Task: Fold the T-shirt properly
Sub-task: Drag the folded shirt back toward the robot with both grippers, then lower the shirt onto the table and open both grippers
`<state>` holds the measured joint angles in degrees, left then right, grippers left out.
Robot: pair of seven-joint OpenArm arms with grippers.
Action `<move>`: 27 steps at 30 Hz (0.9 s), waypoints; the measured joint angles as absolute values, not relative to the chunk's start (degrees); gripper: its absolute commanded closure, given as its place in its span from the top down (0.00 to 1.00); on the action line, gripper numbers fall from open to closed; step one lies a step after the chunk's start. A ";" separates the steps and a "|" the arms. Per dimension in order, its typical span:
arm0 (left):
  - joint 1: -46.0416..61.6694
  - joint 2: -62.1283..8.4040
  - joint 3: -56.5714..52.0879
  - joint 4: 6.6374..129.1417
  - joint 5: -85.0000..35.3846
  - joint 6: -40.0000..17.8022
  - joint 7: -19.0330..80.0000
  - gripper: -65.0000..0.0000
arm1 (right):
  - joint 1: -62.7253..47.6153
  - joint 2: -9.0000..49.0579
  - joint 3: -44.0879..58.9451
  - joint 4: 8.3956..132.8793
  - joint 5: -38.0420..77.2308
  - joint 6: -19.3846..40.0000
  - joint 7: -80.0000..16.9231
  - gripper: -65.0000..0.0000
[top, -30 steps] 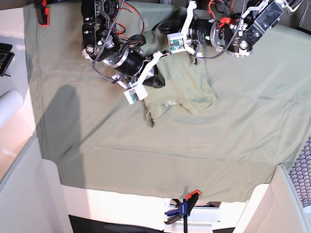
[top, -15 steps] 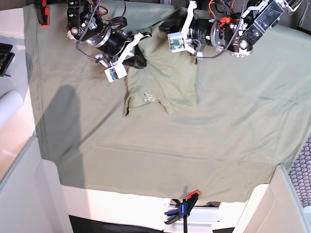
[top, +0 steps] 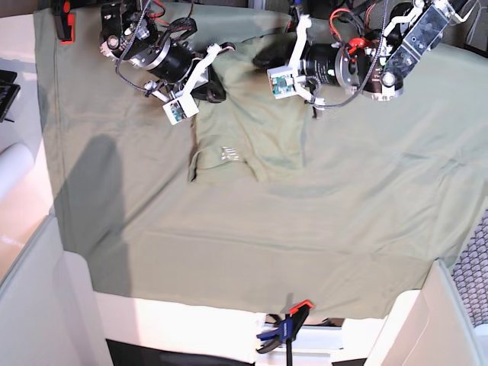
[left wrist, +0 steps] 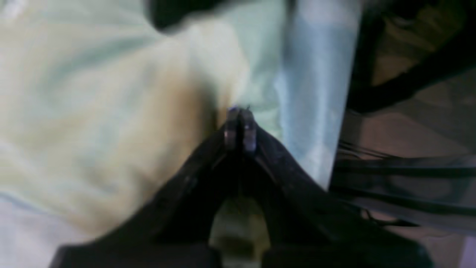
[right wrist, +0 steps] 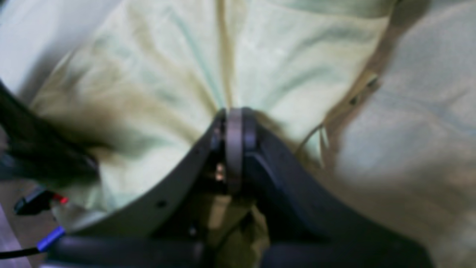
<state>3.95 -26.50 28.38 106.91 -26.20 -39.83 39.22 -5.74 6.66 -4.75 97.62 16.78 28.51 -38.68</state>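
The pale sage-green T-shirt (top: 255, 122) lies partly folded on the greyer green tablecloth (top: 366, 206), at the back middle of the table. Its ribbed neckline and small white neck label (top: 229, 153) face the front. My right gripper (top: 216, 90), on the left of the base view, is shut on the shirt's back left edge. My left gripper (top: 264, 58) is shut on its back right edge. In the right wrist view the shut gripper (right wrist: 234, 124) pinches gathered shirt cloth (right wrist: 167, 74). In the left wrist view the shut gripper (left wrist: 240, 128) pinches blurred shirt cloth (left wrist: 111, 96).
A red clamp (top: 64, 19) holds the tablecloth at the back left corner. A blue and black clamp (top: 286, 328) holds it at the front edge. A white roll (top: 11, 168) lies off the left side. White side panels (top: 34, 290) stand at the front corners.
My right gripper has moved up and to the left with the shirt's edge. The shirt has been drawn back and spread wider. My left gripper has stayed nearly in place.
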 measured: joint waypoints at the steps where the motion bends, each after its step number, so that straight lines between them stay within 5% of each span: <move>1: 3.92 -26.50 27.55 107.94 -27.20 -39.72 39.13 0.00 | -5.19 6.66 -4.56 98.24 16.73 28.53 -38.65 0.00; 27: 11.49 -33.19 26.06 110.32 -32.56 -39.70 43.75 0.00 | -6.94 6.52 -0.54 100.01 34.00 29.17 -48.95 0.00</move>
